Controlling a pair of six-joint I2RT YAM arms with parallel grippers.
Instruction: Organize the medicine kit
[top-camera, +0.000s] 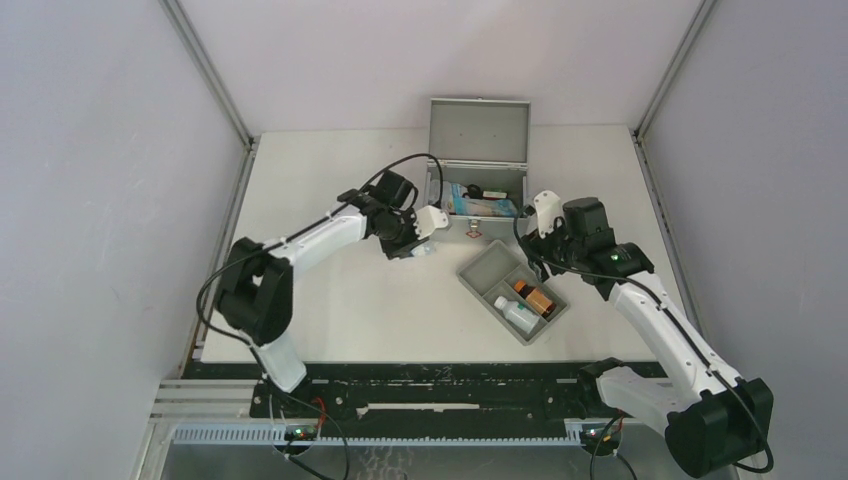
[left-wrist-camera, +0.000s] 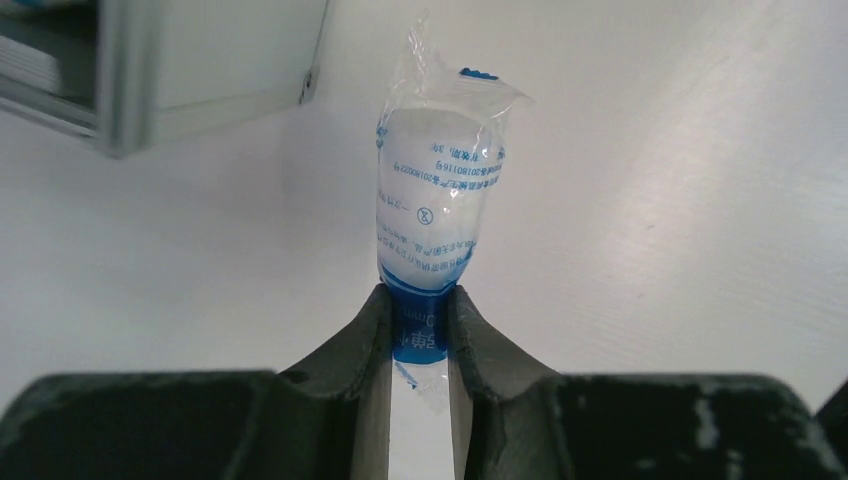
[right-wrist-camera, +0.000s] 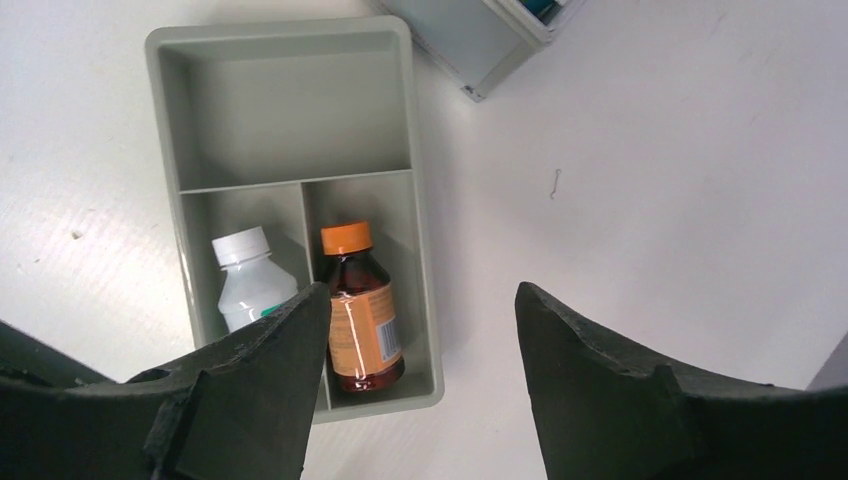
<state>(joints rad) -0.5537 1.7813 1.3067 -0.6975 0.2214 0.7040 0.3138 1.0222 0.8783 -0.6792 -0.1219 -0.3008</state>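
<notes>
Top view first: the medicine kit (top-camera: 478, 205), a grey metal rectangular box, sits at the far middle of the white table (top-camera: 330, 300) with its hinged lid standing up, so it's ready to take stuff. Just near and right of it is a shallow grey plastic divided tray (top-camera: 487, 268). The left gripper (top-camera: 415, 245) is down by the kit's near-left corner, and the right gripper (top-camera: 545, 215) hangs just right of the kit.

Left wrist cam: the fingers (left-wrist-camera: 365, 340) are pinched onto the blue-printed bottom end of a clear plastic sachet (left-wrist-camera: 440, 190) with a white wad inside. Grabbing the thick blue-printed part makes sense, since the puffy part would squish. The sachet is lifted off the table. The kit's corner is at far left, so I'd guess that's where it's headed.

Right wrist cam: the fingers (right-wrist-camera: 250, 370) are spread apart with nothing between them. Below them, the tray's two small compartments hold a white plastic bottle (right-wrist-camera: 250, 285) and an amber bottle with an orange cap (right-wrist-camera: 360, 320), lying side by side, while the big compartment is bare. It's on the move, with the bottles still in the tray.
</notes>
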